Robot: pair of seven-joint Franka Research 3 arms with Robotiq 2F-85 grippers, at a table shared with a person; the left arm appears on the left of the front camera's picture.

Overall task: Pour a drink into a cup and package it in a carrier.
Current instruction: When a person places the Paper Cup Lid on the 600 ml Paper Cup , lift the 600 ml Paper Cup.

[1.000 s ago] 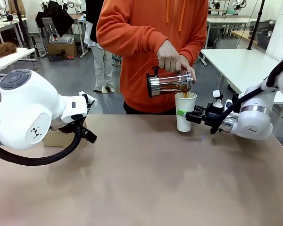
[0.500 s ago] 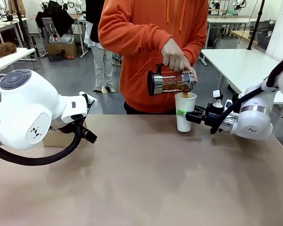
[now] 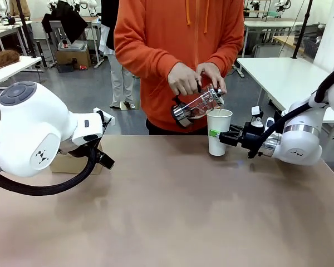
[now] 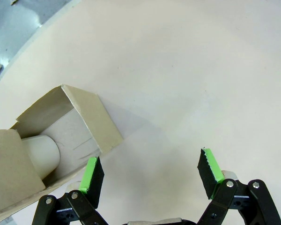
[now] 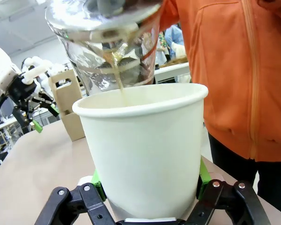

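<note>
Judging the pour nearly done, I'd hold right gripper (image 3: 216,135) clenched level on the cup (image 3: 219,123), carafe (image 3: 197,105) at its ten o'clock; left gripper (image 4: 150,176) released.

Readable text: none in any view.
Left arm (image 3: 30,130): small dark emblem (image 3: 42,157), lower left of frame, no letters legible.
Right arm (image 3: 300,136): like emblem, right of frame.

Carafe (image 3: 197,105) over cup (image 3: 218,133) mouth
</note>
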